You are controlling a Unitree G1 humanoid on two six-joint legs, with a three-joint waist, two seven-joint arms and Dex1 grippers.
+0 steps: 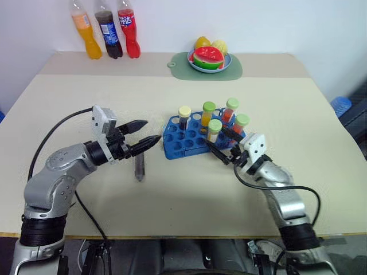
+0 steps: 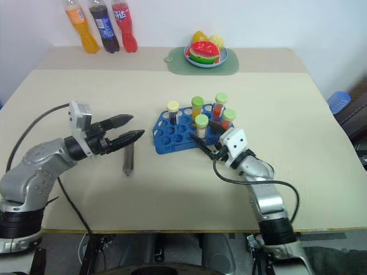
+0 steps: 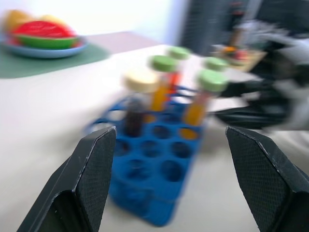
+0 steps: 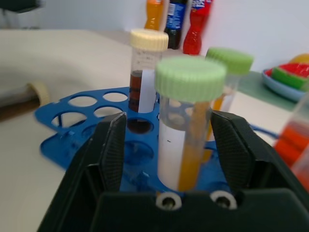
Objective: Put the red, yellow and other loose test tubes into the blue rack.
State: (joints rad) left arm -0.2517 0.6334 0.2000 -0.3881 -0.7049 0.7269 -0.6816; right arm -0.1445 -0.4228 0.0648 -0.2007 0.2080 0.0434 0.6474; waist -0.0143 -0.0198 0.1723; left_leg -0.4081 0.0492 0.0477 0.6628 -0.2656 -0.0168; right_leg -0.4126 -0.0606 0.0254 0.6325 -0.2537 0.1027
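The blue rack (image 1: 175, 150) stands mid-table and holds several capped tubes. A cream-capped tube of dark liquid (image 1: 184, 117) stands at its left. The tube with a green cap and yellow-orange liquid (image 4: 186, 140) stands in a front hole. My right gripper (image 1: 215, 136) is open around it, and both fingers (image 4: 114, 150) stand clear of the glass. One loose test tube (image 1: 139, 166) with dark contents lies flat on the table left of the rack. My left gripper (image 1: 152, 130) hovers open and empty well above that tube, pointing at the rack.
Three drink bottles (image 1: 107, 30) stand at the back left edge. A plate of toy fruit (image 1: 209, 59) sits on a green mat at the back centre. A black cable (image 1: 54, 134) loops from my left arm over the table.
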